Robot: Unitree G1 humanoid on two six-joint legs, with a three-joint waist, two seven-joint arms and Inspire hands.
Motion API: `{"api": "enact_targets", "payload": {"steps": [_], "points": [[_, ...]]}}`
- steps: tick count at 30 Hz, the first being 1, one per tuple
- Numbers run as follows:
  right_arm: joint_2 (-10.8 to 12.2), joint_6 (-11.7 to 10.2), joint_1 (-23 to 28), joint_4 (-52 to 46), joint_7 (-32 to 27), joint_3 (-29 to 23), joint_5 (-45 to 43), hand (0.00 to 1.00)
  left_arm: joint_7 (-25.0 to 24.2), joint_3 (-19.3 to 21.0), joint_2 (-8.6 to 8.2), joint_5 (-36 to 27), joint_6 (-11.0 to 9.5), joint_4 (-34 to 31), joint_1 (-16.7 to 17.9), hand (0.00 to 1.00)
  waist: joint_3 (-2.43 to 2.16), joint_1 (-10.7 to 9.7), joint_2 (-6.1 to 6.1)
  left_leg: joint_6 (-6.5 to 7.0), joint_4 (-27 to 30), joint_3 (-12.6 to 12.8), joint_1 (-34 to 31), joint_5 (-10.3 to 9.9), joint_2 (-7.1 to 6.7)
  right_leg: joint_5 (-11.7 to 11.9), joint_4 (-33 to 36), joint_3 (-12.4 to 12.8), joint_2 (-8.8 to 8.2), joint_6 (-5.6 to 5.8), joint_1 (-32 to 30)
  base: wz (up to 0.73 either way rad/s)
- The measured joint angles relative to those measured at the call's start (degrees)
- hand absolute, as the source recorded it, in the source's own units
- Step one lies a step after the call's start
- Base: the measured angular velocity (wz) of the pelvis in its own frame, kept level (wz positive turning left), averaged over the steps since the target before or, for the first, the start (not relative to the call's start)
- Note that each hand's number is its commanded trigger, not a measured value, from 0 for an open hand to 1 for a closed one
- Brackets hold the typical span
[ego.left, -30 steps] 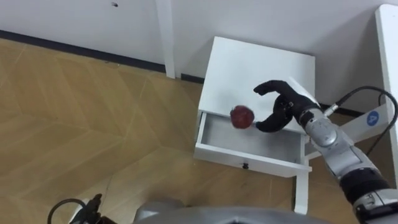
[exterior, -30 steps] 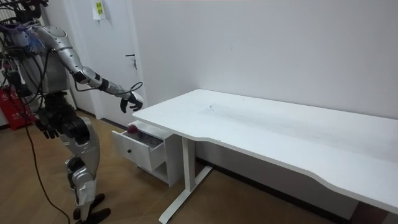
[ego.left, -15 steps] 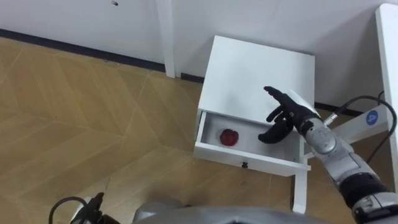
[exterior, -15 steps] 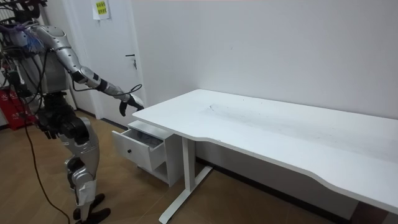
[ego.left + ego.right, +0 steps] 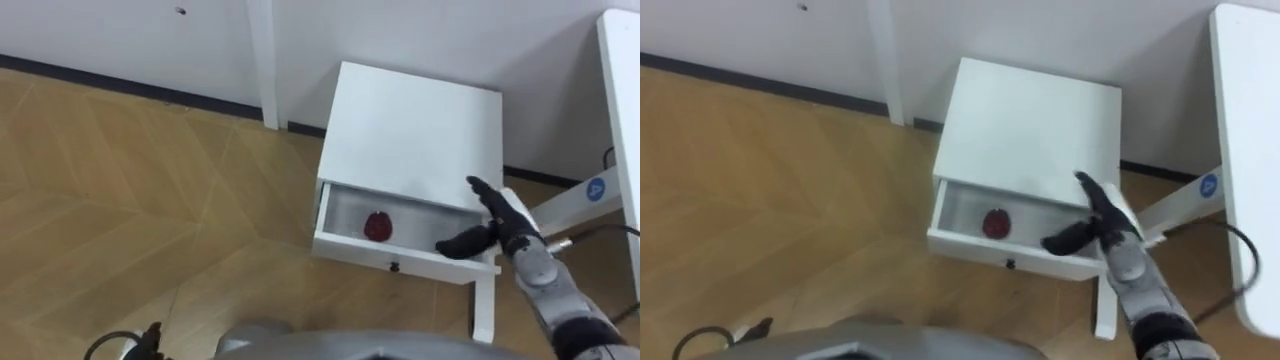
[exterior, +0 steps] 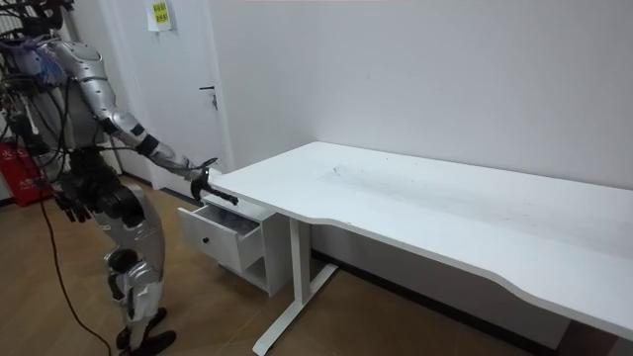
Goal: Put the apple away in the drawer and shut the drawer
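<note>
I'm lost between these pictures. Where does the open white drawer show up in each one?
Left eye view: the open white drawer lies at lower centre, with a red apple inside.
Right eye view: the drawer is at lower centre, a little further left.
Room view: the drawer is low on the room view's left.
Shared landmark: the robot's open right hand, just above the drawer.

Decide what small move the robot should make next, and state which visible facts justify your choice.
Probably move the right hand to the front of the drawer and push it shut. The apple lies inside the open drawer, and the right hand, open and holding nothing, hovers over the drawer's right end.
</note>
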Motion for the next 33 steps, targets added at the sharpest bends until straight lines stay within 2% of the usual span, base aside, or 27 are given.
{"api": "enact_targets", "payload": {"steps": [1,2,3,4,5,6,7,8,9,10,11,12,13,14,15,16,17,18,19,20,22,23,25,27,28,30,33], "points": [[0.2,0.1,2.4,0.6,-1.4,-2.3,1.4,0.0,0.0,0.0,0.26,-0.2,0.0,0.1,0.0,0.0,-0.06,-1.0,0.05,0.59,1.3,0.6,0.3,-0.4,-0.65,2.2,12.3,0.1,-2.39,0.57,-6.2,-0.04],[0.2,-0.1,3.6,2.8,-2.6,-4.1,2.4,0.0,0.1,0.5,0.4,-0.5,0.0,0.8,0.0,0.0,-0.14,-2.0,0.44,1.27,2.4,1.2,0.6,-0.9,-0.98,8.7,23.2,2.5,-3.65,1.24,-12.5,-0.1],[0.1,-0.1,3.9,4.3,-3.3,-4.7,3.0,0.0,0.1,0.6,0.49,-0.5,0.0,1.2,0.0,0.0,-0.26,-2.5,0.81,1.58,3.0,1.5,0.6,-1.3,-0.96,13.3,28.0,4.1,-3.8,2.01,-15.9,-0.25],[0.2,-0.1,4.2,6.7,-4.5,-6.2,4.3,0.0,0.1,0.6,0.8,-0.5,-0.1,1.8,-0.5,0.0,-0.09,-3.5,1.72,2.34,4.9,2.0,-0.1,-2.2,-0.7,16.1,40.3,7.8,-3.22,2.53,-23.9,-0.21],[0.1,-0.1,4.6,8.0,-5.4,-7.1,5.5,0.0,0.1,1.0,0.74,-0.7,0.0,3.2,-1.9,0.0,0.27,-4.6,2.59,2.68,6.8,2.3,-1.0,-3.1,-0.01,14.0,56.4,9.5,-2.38,1.01,-32.9,-0.15],[0.0,-0.1,4.9,8.7,-5.8,-7.5,5.8,0.0,0.1,1.2,0.53,-0.7,0.1,3.9,-2.4,0.0,0.39,-5.0,3.88,2.64,7.9,2.3,-1.9,-3.6,1.04,12.4,62.5,9.5,-1.55,0.05,-36.9,-0.12],[-0.2,-0.3,4.8,10.4,-6.3,-7.2,6.8,0.0,0.0,1.2,0.57,-1.1,0.2,4.2,-3.7,0.0,0.53,-5.7,5.7,2.36,9.4,2.3,-2.9,-3.9,2.61,9.9,71.9,8.4,-1.13,-0.38,-42.3,-0.15],[-0.1,-0.9,4.6,12.9,-6.6,-5.9,8.5,0.0,0.1,1.8,0.92,-1.7,0.7,4.5,-4.6,0.0,0.59,-6.2,6.66,2.4,10.2,2.4,-3.3,-4.1,3.38,8.0,77.6,8.8,-1.35,0.04,-45.7,-0.16],[0.0,-0.9,4.7,14.2,-6.6,-5.4,9.1,0.0,0.1,2.2,1.06,-1.6,0.9,4.4,-4.8,0.0,0.59,-6.3,6.89,2.33,10.3,2.4,-3.3,-4.3,3.58,7.4,79.2,9.3,-1.45,0.09,-46.5,-0.06],[0.4,0.0,4.9,15.6,-6.5,-4.9,10.0,0.0,0.1,4.1,1.06,-1.5,1.0,4.2,-4.6,0.0,0.47,-6.8,6.89,1.75,10.4,2.4,-3.0,-4.7,3.45,7.1,79.7,10.5,-2.4,0.02,-46.3,0.0],[0.5,1.0,5.3,16.0,-6.5,-4.4,10.3,0.0,0.2,5.1,1.03,-1.5,1.2,4.0,-3.8,0.0,0.44,-7.2,6.73,1.51,10.4,2.4,-2.8,-4.8,3.05,7.2,75.5,11.2,-3.39,0.13,-44.0,0.0],[0.5,1.5,5.4,16.0,-6.5,-4.2,10.3,0.0,0.2,5.2,1.06,-1.5,1.3,3.7,-3.4,0.0,0.52,-7.5,6.65,0.6,10.3,2.3,-2.6,-5.0,2.84,7.1,71.3,11.1,-3.75,0.27,-41.7,0.0],[0.6,2.7,5.4,16.0,-6.6,-4.1,10.3,0.0,0.5,5.2,1.11,-1.8,1.5,3.6,-2.0,0.0,0.59,-8.0,6.29,-4.62,9.4,2.4,-1.8,-5.2,2.27,6.9,58.3,10.7,-4.23,0.57,-34.5,-0.06],[0.7,3.7,5.5,16.0,-6.7,-4.1,10.3,0.0,1.1,5.3,1.09,-2.0,1.8,3.3,-0.1,0.0,0.08,-8.4,4.76,-10.42,6.0,2.4,0.0,-4.0,1.09,6.6,42.4,10.1,-3.7,0.28,-25.6,0.0],[1.1,3.9,5.6,15.9,-6.8,-4.2,10.3,0.0,1.5,5.0,1.45,-2.2,1.8,3.1,0.5,0.0,-0.63,-8.5,2.97,-12.09,7.2,2.1,0.0,-4.2,0.66,6.1,34.7,9.7,-4.66,0.09,-21.5,0.27],[2.3,3.8,5.7,15.9,-7.2,-4.9,10.3,0.0,2.3,4.1,3.39,-2.3,1.5,0.9,-0.2,0.0,-0.04,-7.6,0.32,-5.63,17.8,-0.4,-5.0,-8.3,2.66,4.4,25.2,9.1,-5.24,2.22,-17.4,0.05],[2.7,4.0,4.9,16.1,-7.1,-5.7,10.4,0.0,3.2,3.9,3.94,-2.6,1.4,-0.1,-1.0,0.0,0.7,-4.9,-0.16,-3.62,22.8,-0.3,-8.5,-12.8,2.37,2.4,17.5,9.7,-4.93,3.88,-14.3,-0.3],[2.8,4.2,4.6,16.0,-7.0,-5.7,10.4,0.0,3.7,4.2,3.87,-2.7,1.8,0.0,-0.5,0.0,0.66,-3.7,-0.75,-3.4,23.1,0.6,-8.4,-13.0,2.47,1.1,12.7,9.3,-4.58,3.93,-12.0,-0.73],[2.8,4.1,4.5,15.7,-7.0,-5.7,10.4,0.0,3.8,4.3,2.59,-2.8,2.1,0.0,0.0,0.0,0.47,-2.8,-0.68,-4.14,21.2,1.2,-7.1,-12.7,3.34,-0.1,3.9,8.4,-3.43,3.54,-6.8,-0.43],[3.0,4.0,4.3,15.7,-7.1,-5.6,11.1,0.0,4.0,3.8,2.09,-3.4,1.7,0.0,-0.2,0.0,0.37,-2.7,-0.98,-6.2,18.3,1.2,-5.8,-11.5,3.53,0.3,-1.7,7.2,-2.97,2.84,-3.6,-0.17],[3.0,2.9,3.8,15.7,-7.1,-5.4,12.1,0.0,5.1,3.7,1.4,-4.1,1.3,0.0,-0.1,0.0,0.18,-2.8,-1.24,-7.11,13.8,1.3,-3.7,-9.7,3.69,2.0,-8.2,6.3,-1.62,1.76,-0.1,-0.07],[3.1,2.1,3.7,15.6,-7.0,-4.9,12.1,0.0,5.8,3.7,1.37,-4.8,1.3,0.0,0.0,0.0,0.04,-3.2,-1.39,-7.42,11.2,1.3,-2.3,-8.6,3.78,3.2,-12.2,6.1,-1.21,1.9,2.1,-0.09],[3.5,1.4,4.0,15.6,-7.0,-4.9,12.2,0.0,6.3,3.7,1.52,-5.0,1.3,0.0,0.0,0.0,-0.18,-3.3,-1.57,-7.05,7.7,1.3,0.1,-6.9,3.82,4.5,-16.3,6.1,-0.75,2.52,5.0,-0.02],[3.7,0.7,4.2,15.7,-6.9,-5.0,12.3,0.0,6.3,3.9,1.52,-5.0,1.3,0.0,0.0,0.0,-0.39,-3.4,-1.67,-5.39,5.0,1.3,1.7,-5.4,3.93,4.6,-18.9,6.1,-0.23,2.44,6.6,-0.06],[4.0,0.3,4.1,15.8,-6.9,-5.0,12.8,0.0,6.3,4.0,1.44,-5.0,1.3,0.0,0.0,0.0,-0.71,-3.4,-1.62,-4.47,3.9,1.3,2.5,-4.9,4.14,4.6,-20.2,6.1,0.2,2.42,7.3,-0.05],[4.3,-0.3,4.1,15.8,-6.9,-5.0,13.6,0.0,6.3,3.9,0.93,-4.9,1.0,-0.1,-0.2,0.0,-0.9,-3.8,-1.57,-4.5,2.1,1.2,3.7,-4.4,4.56,4.7,-21.6,6.1,0.81,1.96,8.2,-0.02],[4.6,-0.4,3.7,15.7,-6.9,-4.5,13.8,0.0,6.3,3.9,0.38,-4.9,0.1,-0.1,-0.4,0.0,-0.92,-3.8,-1.18,-5.61,-0.1,1.1,5.0,-3.6,5.31,5.0,-22.7,6.0,1.76,1.43,8.9,-0.04]]}}
